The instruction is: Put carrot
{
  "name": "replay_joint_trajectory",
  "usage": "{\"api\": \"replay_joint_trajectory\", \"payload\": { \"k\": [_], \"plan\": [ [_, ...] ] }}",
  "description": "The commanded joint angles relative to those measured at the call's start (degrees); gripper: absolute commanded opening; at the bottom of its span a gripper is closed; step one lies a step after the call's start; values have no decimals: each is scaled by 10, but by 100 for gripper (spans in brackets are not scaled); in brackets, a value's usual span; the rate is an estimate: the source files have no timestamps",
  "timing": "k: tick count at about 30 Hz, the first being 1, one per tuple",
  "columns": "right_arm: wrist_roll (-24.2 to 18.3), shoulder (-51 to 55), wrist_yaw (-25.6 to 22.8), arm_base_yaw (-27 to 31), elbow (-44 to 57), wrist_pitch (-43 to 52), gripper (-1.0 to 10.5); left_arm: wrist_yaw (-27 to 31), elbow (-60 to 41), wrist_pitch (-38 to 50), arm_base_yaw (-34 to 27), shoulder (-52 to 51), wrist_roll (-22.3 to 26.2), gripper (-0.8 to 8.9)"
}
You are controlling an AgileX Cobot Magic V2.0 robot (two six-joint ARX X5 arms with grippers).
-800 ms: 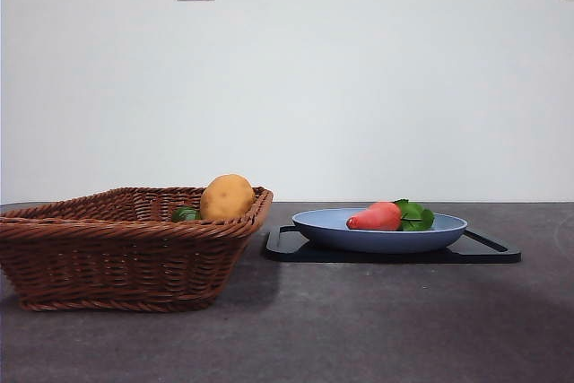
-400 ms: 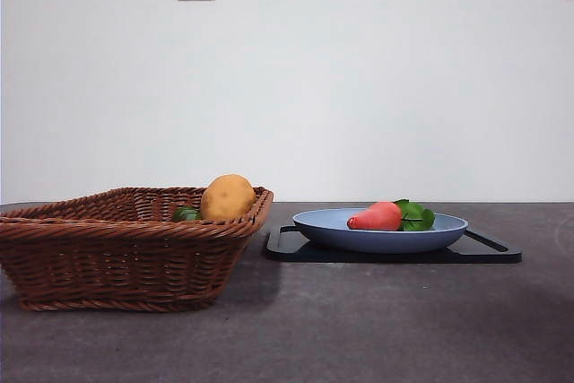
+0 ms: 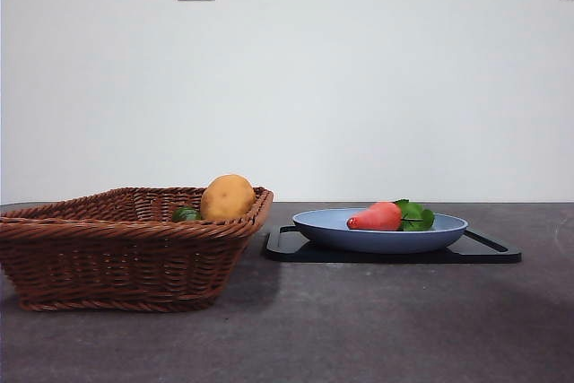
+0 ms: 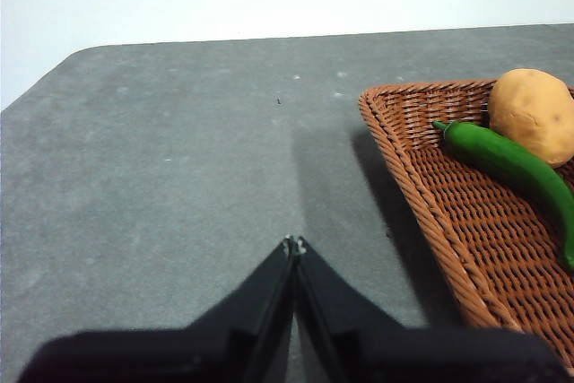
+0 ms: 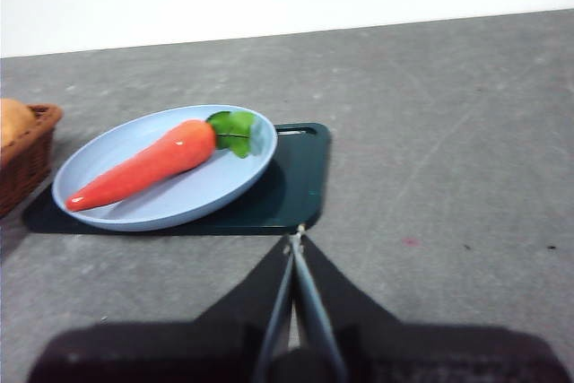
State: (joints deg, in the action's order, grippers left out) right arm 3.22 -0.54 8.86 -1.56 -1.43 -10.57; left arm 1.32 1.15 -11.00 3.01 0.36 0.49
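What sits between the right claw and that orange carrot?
In the right wrist view: bare grey table, then the black tray's edge and blue plate's rim under the carrot.

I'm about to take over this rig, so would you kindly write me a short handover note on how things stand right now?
Left claw: shut, empty, over bare table beside the basket.
Right claw: shut, empty, near the black tray, short of the plate.
Carrot: lying on the blue plate, which sits on the tray.
Basket holds a potato and a green pepper.
Done: carrot is on the plate, neither claw touching it.
Left: nothing evident if the plate is the goal; otherwise the carrot is not yet grasped.
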Motion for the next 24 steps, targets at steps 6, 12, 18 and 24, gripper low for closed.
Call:
{"api": "replay_joint_trajectory", "payload": {
  "k": [6,12,18,24],
  "plan": [
    [4,-5,-2,-2,7,3,3,-1,-5,3,-1,-1,7,8],
    [4,-6,-2,-2,7,3,4,-1,-5,3,-1,-1,7,8],
    [4,-6,-2,-2,7,3,4,-1,-5,3,-1,-1,7,8],
    [4,-6,-2,-2,7,3,3,-1,-5,3,-1,-1,7,8]
  ]
}}
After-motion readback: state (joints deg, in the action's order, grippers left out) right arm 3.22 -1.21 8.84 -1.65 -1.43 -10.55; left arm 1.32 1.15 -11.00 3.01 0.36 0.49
